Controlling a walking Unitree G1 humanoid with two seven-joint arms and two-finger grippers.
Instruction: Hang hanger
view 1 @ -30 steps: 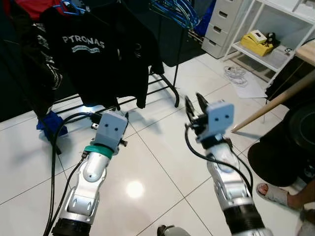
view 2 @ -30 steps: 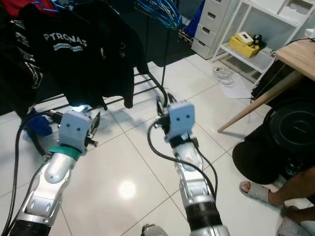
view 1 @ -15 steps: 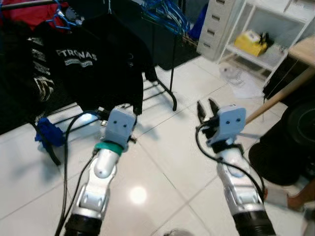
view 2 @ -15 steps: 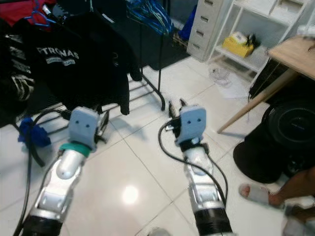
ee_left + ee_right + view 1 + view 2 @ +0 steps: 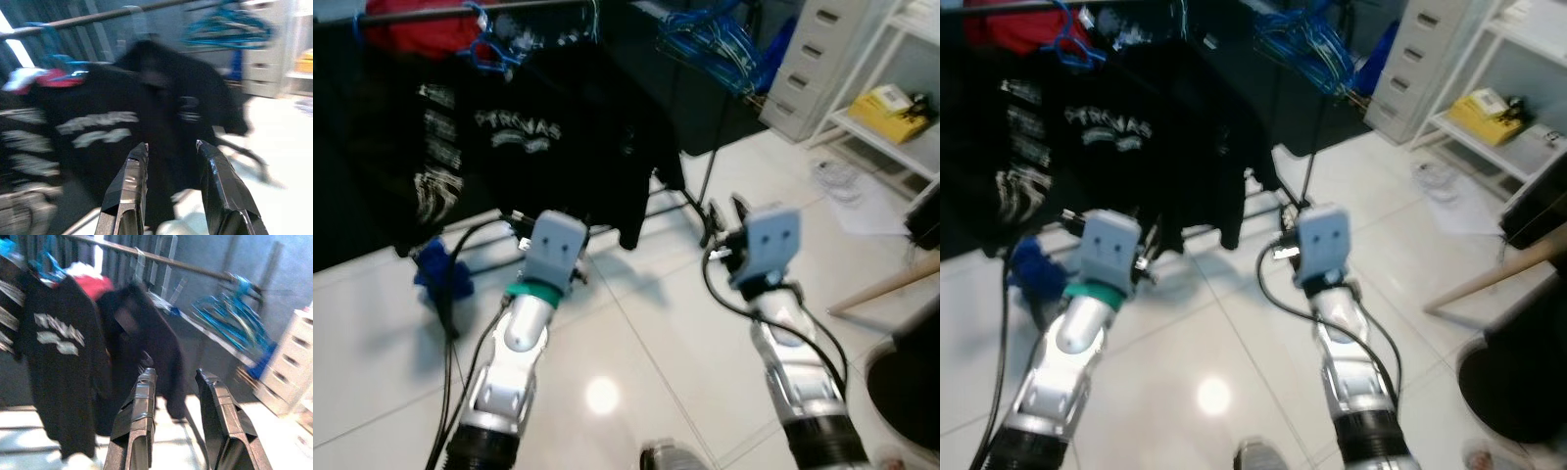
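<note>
Facing clothes rail (image 5: 161,258), upper frame. Left gripper (image 5: 168,147) and right gripper (image 5: 176,374) both parted, holding nothing. Blue hangers (image 5: 720,44) bunched upper right. Risk: blurred approach, snagging black shirt (image 5: 568,137), missing hanger.

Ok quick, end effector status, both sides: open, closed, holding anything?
Left end effector: open, holding nothing, pointed at the black shirt.
Right end effector: open, holding nothing.
</note>
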